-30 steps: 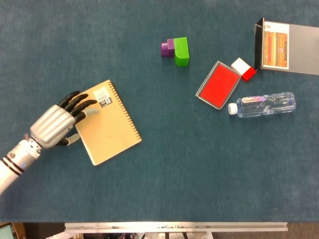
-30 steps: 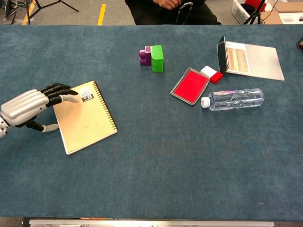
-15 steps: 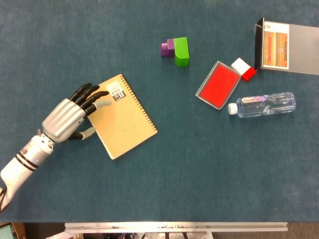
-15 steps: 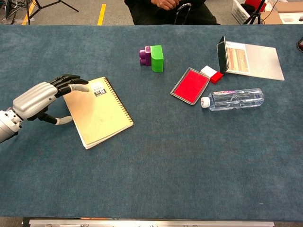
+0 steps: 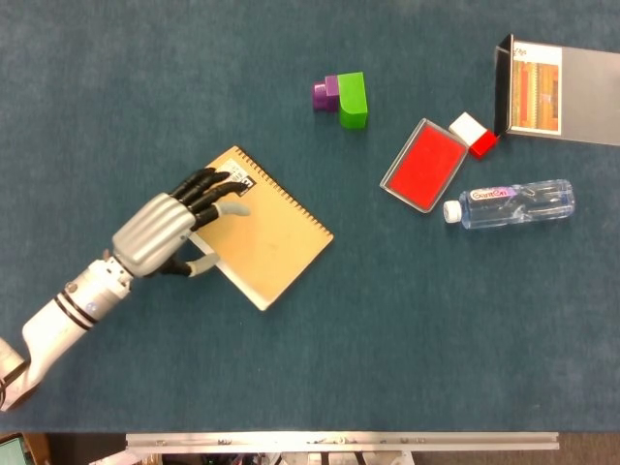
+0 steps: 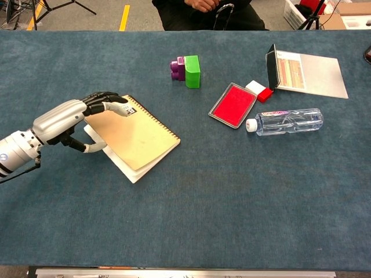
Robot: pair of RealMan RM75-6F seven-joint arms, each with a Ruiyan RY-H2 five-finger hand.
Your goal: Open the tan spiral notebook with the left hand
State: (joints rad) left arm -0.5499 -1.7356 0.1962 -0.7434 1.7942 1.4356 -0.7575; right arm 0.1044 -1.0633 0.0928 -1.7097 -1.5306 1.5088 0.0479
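Notebook (image 6: pixel 136 139) cover seemingly lifted slightly, pinched between left hand (image 6: pixel 69 119) fingers (image 6: pixel 113 106) and thumb.

Open tabletop (image 5: pixel 291 368) right of notebook (image 5: pixel 276 232); green block (image 5: pixel 353 100) at far middle, red tray (image 5: pixel 422 165), bottle (image 5: pixel 513 203) to its right.

A: What lies at the far middle of the blue worktop (image 5: pixel 320 368)?
B: A green block (image 5: pixel 353 100) touching a smaller purple block (image 5: pixel 324 93) on its left.

A: And to the right?
B: A red tray (image 5: pixel 422 165), just beside a red-and-white block (image 5: pixel 474 134). Nearer, a clear plastic bottle (image 5: pixel 511 202) lies on its side, cap toward the tray. Beyond stands an open folder (image 5: pixel 557 91) with a printed page.
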